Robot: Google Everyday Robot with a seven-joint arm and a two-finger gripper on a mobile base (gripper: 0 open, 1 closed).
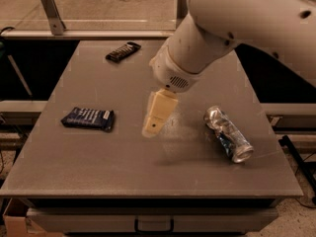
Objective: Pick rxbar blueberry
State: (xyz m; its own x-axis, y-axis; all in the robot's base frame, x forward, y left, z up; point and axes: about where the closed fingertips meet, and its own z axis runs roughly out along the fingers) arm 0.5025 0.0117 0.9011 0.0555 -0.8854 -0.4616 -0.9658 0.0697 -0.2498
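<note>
So here's my setup: my gripper point(153, 126) hangs over the middle of the table point(148, 181), pointing down and tilted a bit so its tip leans toward 7 o'clock. It's above the surface, not touching anything I can see. Honestly I can't tell how wide it's set from this angle, since I'm looking at it side-on and it reads as one cream-coloured block. My arm point(237, 28) comes in from 1 o'clock and fills the upper right of the view.

The rxbar blueberry point(88, 119) is lying flat on the table at roughly 9 o'clock from my gripper, well apart from it, near the left edge. Dark navy wrapper, white lettering face up, long side running more or less left to right.

Other stuff on the table: a crushed can point(229, 134) lying on its side at about 3 o'clock from my gripper, open end pointing toward 5 o'clock, also apart from it. A narrower black bar point(123, 52) sits up at 11 o'clock, near the far edge, angled.

Below the front edge of the table there's a drawer handle point(154, 225), and a metal bracket point(51, 8) stands behind the table at the far left.
</note>
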